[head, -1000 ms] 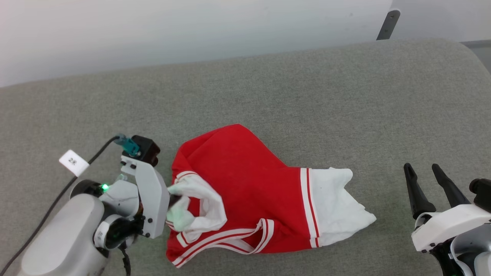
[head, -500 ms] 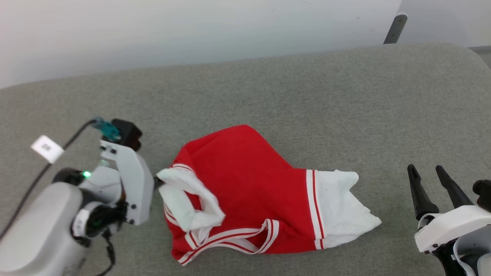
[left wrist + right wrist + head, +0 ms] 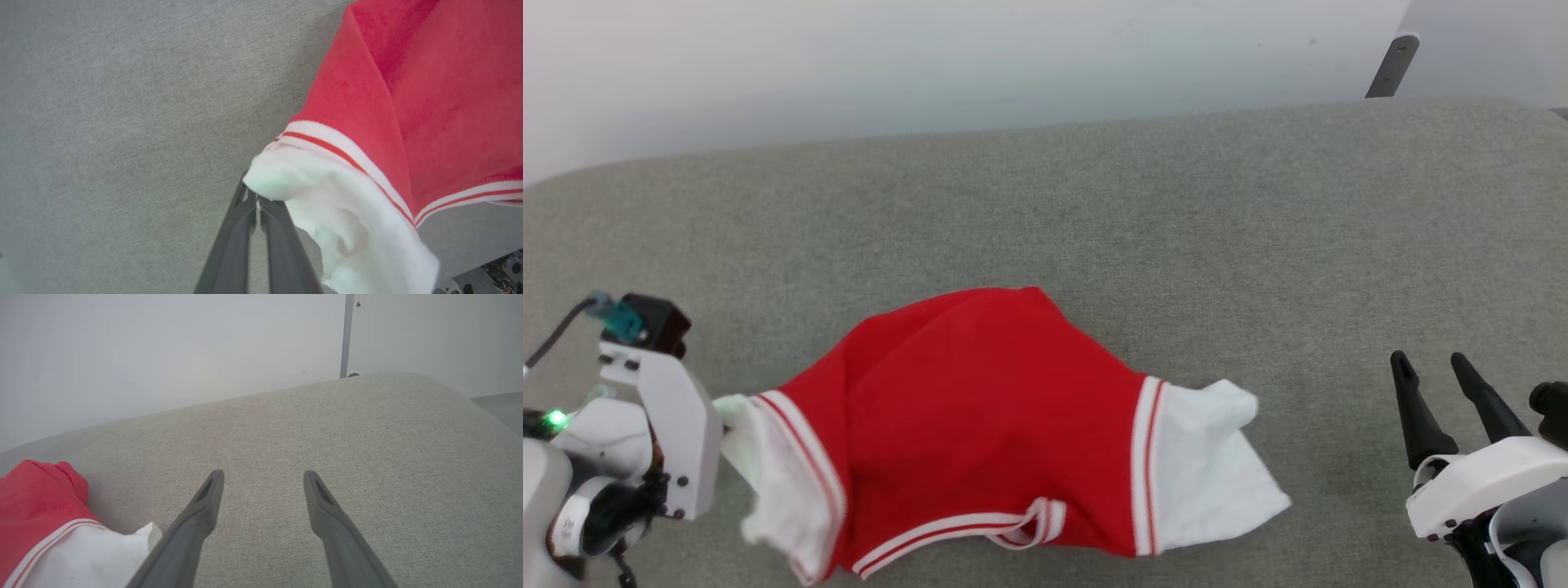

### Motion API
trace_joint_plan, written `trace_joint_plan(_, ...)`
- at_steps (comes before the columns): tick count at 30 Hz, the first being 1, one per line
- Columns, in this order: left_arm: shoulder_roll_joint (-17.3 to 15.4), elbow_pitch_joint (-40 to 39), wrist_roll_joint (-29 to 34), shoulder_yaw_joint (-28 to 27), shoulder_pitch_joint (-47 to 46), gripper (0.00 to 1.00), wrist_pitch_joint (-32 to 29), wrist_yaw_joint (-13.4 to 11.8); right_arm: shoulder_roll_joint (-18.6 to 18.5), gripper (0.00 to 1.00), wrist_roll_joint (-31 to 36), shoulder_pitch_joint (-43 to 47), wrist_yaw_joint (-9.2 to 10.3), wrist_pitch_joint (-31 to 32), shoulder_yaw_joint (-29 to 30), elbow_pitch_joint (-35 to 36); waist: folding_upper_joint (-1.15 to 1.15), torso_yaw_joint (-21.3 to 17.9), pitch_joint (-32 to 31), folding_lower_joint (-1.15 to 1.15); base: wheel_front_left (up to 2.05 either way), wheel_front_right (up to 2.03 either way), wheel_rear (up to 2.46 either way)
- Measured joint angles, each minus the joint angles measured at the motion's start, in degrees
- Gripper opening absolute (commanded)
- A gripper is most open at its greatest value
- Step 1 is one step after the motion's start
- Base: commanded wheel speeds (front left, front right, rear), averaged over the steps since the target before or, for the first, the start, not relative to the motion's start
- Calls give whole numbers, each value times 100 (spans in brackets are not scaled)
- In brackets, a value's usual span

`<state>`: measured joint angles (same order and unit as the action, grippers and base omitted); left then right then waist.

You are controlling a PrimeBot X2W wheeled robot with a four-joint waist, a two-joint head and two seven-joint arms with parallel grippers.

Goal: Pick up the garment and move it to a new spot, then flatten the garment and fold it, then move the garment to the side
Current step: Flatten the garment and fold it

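Pinched tight with the left gripper [image 3: 254,203] on a white sleeve end of the shirt [image 3: 980,408]. Dragged toward lower left since a second ago, stretched wider over the grey cushion [image 3: 1094,204], perhaps partly lifted. Unchanged at lower right: right gripper [image 3: 1431,359], spread, empty.

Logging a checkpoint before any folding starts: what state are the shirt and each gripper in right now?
garment: rumpled on the grey cushion, not flattened or folded, one white sleeve end pinched.
left gripper: shut on that white sleeve end.
right gripper: open, holding nothing, apart from the garment.
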<state>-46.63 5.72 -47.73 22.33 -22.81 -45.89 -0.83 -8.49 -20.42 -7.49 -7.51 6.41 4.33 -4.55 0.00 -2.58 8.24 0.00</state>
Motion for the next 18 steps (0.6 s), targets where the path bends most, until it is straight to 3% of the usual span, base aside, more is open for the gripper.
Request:
trace_joint_plan(1, -12, 96, 27, -8, 26, 24, 77, 15, -3, 100, 0, -1, 0, 12, -13, 3, 0, 6, 7, 0, 0, 0, 0)
trace_joint_plan(2, -9, 193, 68, 4, 42, 24, 158, 31, -5, 100, -2, -1, 0, 16, -22, 4, 0, 12, 16, 0, 0, 0, 0)
trace_joint_plan(4, 15, 476, 209, 46, 45, 57, 339, 42, -22, 100, -11, -5, 0, 20, -36, 5, 0, 26, 34, 0, 0, 0, 0)
trace_joint_plan(5, 54, 650, 218, 60, 45, 86, 425, 70, -27, 100, -15, -7, 0, 25, -43, 3, 0, 32, 44, 0, 0, 0, 0)
trace_joint_plan(6, 119, 789, 226, 76, 43, 96, 503, 92, -33, 100, -16, -10, 0, 30, -48, 4, 0, 36, 52, 0, 0, 0, 0)
trace_joint_plan(9, 334, 1198, 233, 121, -22, 100, 691, 144, -55, 100, -23, -24, 0, 49, -67, 4, 0, 48, 74, 0, 0, 0, 0)
trace_joint_plan(18, 436, 1807, 209, 3, -253, 100, 1036, 233, -99, 100, -58, -21, 0, 67, -85, 2, 0, 91, 36, 0, 0, 0, 0)
